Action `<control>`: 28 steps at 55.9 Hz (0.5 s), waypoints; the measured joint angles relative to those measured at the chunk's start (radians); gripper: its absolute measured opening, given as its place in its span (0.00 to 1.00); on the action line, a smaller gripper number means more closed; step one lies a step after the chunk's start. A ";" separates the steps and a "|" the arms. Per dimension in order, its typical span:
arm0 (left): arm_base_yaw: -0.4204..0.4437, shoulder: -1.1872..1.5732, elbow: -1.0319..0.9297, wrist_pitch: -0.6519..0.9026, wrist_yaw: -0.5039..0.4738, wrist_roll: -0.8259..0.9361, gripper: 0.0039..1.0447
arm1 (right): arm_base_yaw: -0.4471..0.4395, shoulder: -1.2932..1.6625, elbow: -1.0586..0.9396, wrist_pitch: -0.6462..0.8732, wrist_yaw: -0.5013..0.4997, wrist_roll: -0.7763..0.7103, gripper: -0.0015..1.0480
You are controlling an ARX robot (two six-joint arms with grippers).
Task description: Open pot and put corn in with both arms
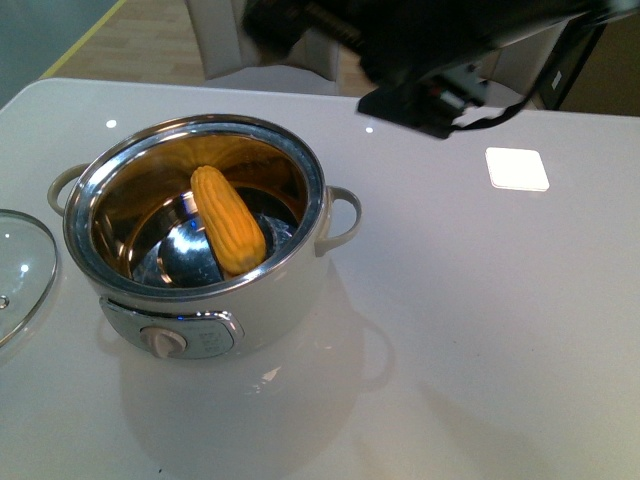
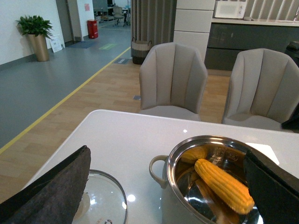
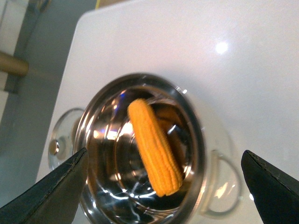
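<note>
1. Starting nearest me in the front view: I judge the pot (image 1: 215, 300) heavy and rigid, with a glossy cream wall too wide and slick to pinch. If I had to move it, I would take the two loop handles (image 1: 343, 218), one per arm.
2. Inside, the steel inner bowl (image 1: 130, 215) is mirror-bright, so anything resting in it can slide or roll.
3. I see the corn (image 1: 228, 220) already in the bowl, leaning tilted with its lower end on the floor and its upper end against the back wall. It looks stiff and light, and the kernel rows give texture for the pads. I would grip it across the middle, since the tapered ends could squirt out.
4. Just beside the pot on the table (image 1: 480, 330), on my left, lies the glass lid (image 1: 20, 270), apart from the pot. It is fragile and smooth; I would take its knob, not the rim.
5. My left gripper (image 2: 168, 186) is spread wide and holds nothing, with lid and pot showing between its fingers (image 2: 51, 191).
6. My right gripper (image 3: 163, 186) is likewise spread and empty, above the pot with the corn below it.
7. Farthest off, the right arm (image 1: 430, 60) shows as a dark blur over the far table edge.
</note>
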 joint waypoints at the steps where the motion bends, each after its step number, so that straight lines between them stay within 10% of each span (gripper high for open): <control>1: 0.000 0.000 0.000 0.000 0.000 0.000 0.93 | -0.010 -0.013 -0.011 0.004 0.000 0.000 0.91; 28: 0.000 0.000 0.000 0.000 0.000 0.000 0.93 | -0.413 -0.674 -0.532 0.019 0.003 -0.355 0.91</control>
